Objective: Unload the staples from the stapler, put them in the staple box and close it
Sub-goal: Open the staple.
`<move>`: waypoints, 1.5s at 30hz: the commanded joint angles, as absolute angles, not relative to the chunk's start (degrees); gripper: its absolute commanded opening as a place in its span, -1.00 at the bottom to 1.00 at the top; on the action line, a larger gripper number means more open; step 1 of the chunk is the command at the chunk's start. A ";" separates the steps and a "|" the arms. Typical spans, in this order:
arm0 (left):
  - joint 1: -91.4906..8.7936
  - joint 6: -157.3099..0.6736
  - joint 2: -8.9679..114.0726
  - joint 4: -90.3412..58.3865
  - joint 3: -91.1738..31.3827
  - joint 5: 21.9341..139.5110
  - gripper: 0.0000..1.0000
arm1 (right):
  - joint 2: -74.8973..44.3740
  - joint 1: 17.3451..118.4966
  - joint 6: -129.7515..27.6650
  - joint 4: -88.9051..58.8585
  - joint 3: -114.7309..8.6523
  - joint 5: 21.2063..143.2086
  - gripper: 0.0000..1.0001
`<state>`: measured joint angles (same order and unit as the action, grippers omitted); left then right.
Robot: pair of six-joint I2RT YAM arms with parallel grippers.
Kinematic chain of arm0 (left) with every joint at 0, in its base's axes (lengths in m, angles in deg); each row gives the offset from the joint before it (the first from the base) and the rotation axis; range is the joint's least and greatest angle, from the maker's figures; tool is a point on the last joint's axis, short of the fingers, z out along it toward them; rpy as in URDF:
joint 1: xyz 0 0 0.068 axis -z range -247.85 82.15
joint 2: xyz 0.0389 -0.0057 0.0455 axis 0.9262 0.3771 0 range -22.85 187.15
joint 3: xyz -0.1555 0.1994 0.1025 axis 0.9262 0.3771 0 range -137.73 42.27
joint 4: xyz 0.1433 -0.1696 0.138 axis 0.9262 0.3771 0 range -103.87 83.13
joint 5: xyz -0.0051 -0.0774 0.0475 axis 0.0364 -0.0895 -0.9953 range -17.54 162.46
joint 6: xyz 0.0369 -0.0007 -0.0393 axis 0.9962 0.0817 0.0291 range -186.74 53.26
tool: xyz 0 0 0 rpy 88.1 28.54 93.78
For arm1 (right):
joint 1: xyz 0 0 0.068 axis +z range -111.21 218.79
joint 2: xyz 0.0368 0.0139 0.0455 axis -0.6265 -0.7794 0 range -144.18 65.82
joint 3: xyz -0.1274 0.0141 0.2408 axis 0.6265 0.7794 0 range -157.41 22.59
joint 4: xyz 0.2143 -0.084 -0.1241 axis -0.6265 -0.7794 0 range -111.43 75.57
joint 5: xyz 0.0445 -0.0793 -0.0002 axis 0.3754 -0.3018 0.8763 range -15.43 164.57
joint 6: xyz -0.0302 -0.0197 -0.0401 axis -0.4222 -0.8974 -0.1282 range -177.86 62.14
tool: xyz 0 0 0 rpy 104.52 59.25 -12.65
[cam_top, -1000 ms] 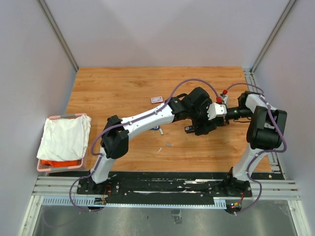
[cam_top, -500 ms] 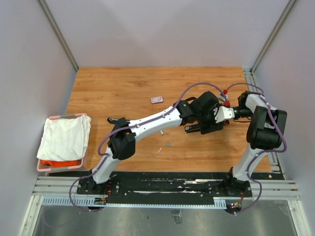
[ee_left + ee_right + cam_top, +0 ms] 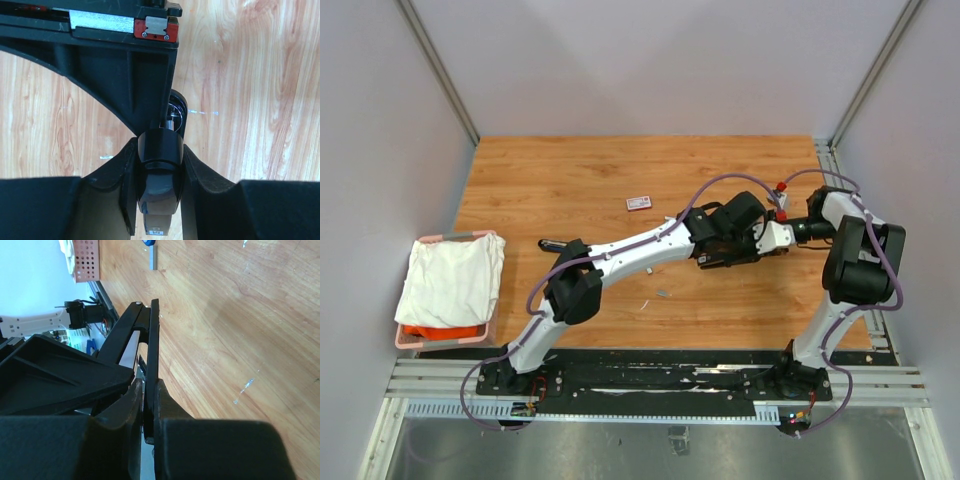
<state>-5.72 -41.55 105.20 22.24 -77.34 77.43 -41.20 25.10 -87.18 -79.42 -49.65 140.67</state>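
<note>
L end effector [image 3: 159, 149] clamps glossy, rounded black stapler [image 3: 159, 172] end; R end effector [image 3: 148, 396] pinches its thin plate.

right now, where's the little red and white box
Top view: the red-and-white box lies flat on the table, near its middle, just beyond the forearm of the left arm.

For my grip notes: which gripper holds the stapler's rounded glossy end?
The left gripper clamps that rounded end; the right gripper pinches a thin flat edge of the stapler.
</note>
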 commanded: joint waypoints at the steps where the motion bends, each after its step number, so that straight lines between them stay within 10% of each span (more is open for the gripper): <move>1: -5.56 -43.63 99.44 19.96 -77.63 75.69 -1.00 | -40.66 21.65 -86.86 -81.51 -48.85 144.51 -0.99; 30: -20.23 -56.04 78.38 17.23 -72.29 99.84 -1.00 | -41.20 15.80 -114.28 -106.23 -54.76 159.95 -0.99; 45: -35.45 -74.24 65.19 -9.98 -40.91 117.93 -1.00 | -30.43 10.02 -112.38 -106.21 -53.16 168.18 -0.99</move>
<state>-28.12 -61.90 70.40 -2.41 -47.96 117.28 -35.21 13.89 -106.26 -107.11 -52.60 162.05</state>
